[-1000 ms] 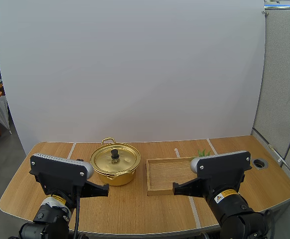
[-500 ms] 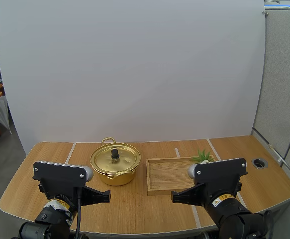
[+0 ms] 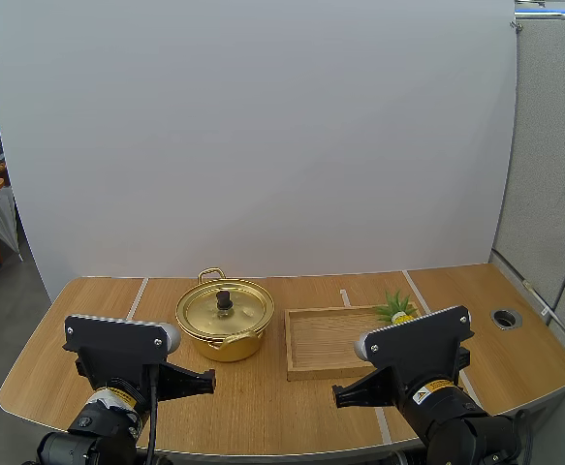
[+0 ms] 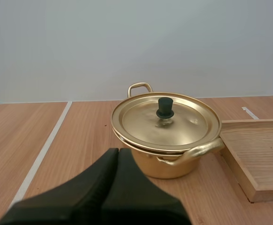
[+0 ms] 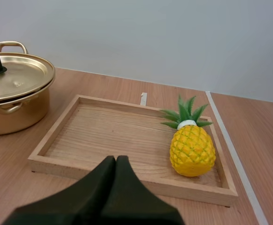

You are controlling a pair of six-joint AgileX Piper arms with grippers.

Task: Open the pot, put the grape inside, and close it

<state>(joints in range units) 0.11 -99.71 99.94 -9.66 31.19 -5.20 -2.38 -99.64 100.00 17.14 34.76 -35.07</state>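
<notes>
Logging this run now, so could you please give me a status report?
Left gripper shut, facing the pot; right gripper shut, facing the tray. Lid on pot. A pineapple, not grapes, stands in the tray. Nothing blocks either.

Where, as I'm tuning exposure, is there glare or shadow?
Left wrist view: soft sheen on the gold lid, knob mirrored in it, nothing blown out. Right wrist view: pineapple evenly lit, faint shadow on the wooden tray. High view: diffuse, even light.

pineapple half hidden behind right arm
</notes>
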